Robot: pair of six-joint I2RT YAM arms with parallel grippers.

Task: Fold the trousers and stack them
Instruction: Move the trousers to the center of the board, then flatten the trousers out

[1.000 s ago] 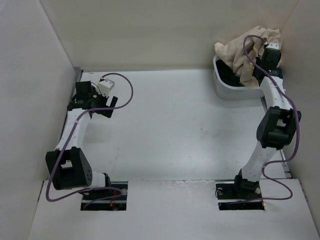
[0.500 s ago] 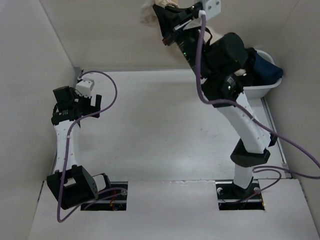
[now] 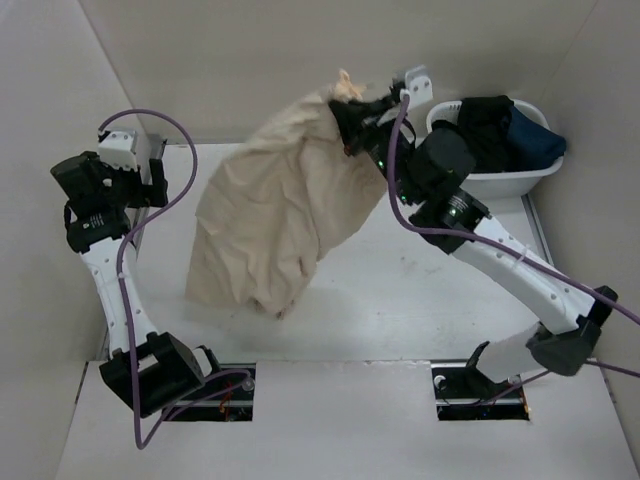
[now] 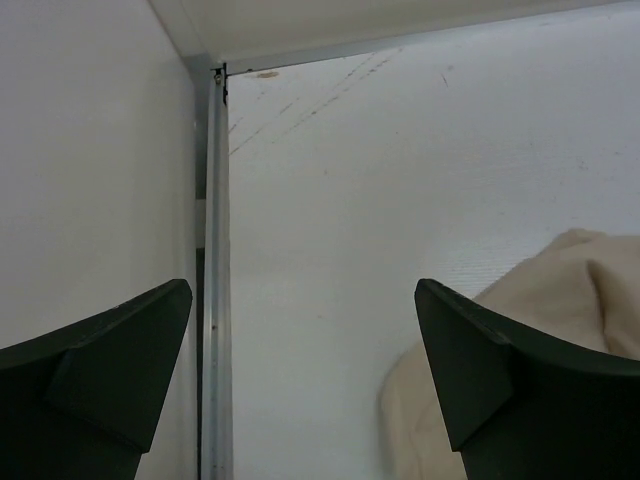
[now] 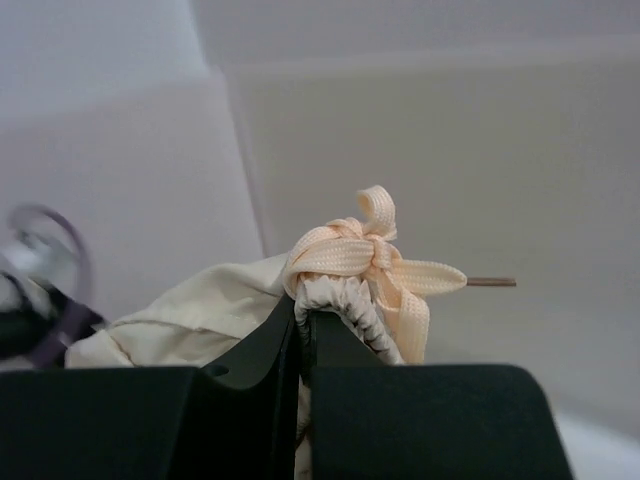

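The beige trousers (image 3: 280, 220) hang in the air over the middle of the table, held by the waistband at the top. My right gripper (image 3: 348, 108) is shut on the gathered waistband and its tied drawstring (image 5: 365, 258), high above the back of the table. The lower end of the cloth reaches down near the table. My left gripper (image 3: 108, 190) is open and empty at the far left, raised by the side wall. A bit of the cloth (image 4: 560, 300) shows in the left wrist view, beside the right finger.
A white basket (image 3: 520, 178) holding dark clothes (image 3: 495, 125) stands at the back right corner. White walls close in the left, back and right. A metal rail (image 4: 215, 300) runs along the table's left edge.
My right arm swung from the basket up and to the left, carrying the trousers out, and they now hang unfurled over the table. My left arm rose and drew back to the left.
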